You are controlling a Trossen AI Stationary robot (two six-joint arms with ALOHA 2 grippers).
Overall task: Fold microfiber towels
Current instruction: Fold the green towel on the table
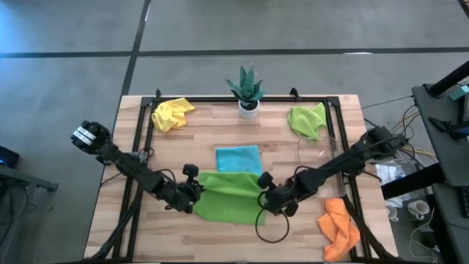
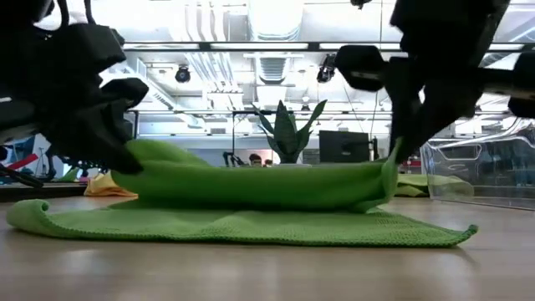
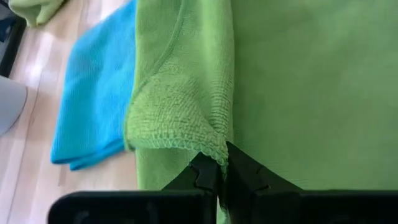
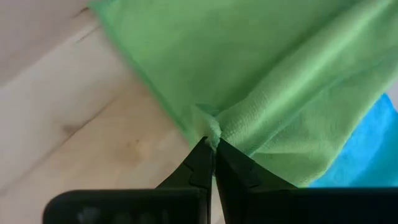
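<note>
Lime green towel (image 1: 229,195) spread at table centre, far edge lifted and doubled over between both grippers. Left gripper (image 3: 219,167) pinched tight on one corner of the raised edge; right gripper (image 4: 212,146) clamped likewise on the opposite corner. Folded light blue towel (image 1: 239,159) just behind, touching the green fold. Yellow towel (image 1: 171,113) and second lime green towel (image 1: 308,120) crumpled at far corners, orange towel (image 1: 339,226) near right. Potted plant (image 1: 248,89) at far edge, clear tray (image 2: 478,171) on the right.
</note>
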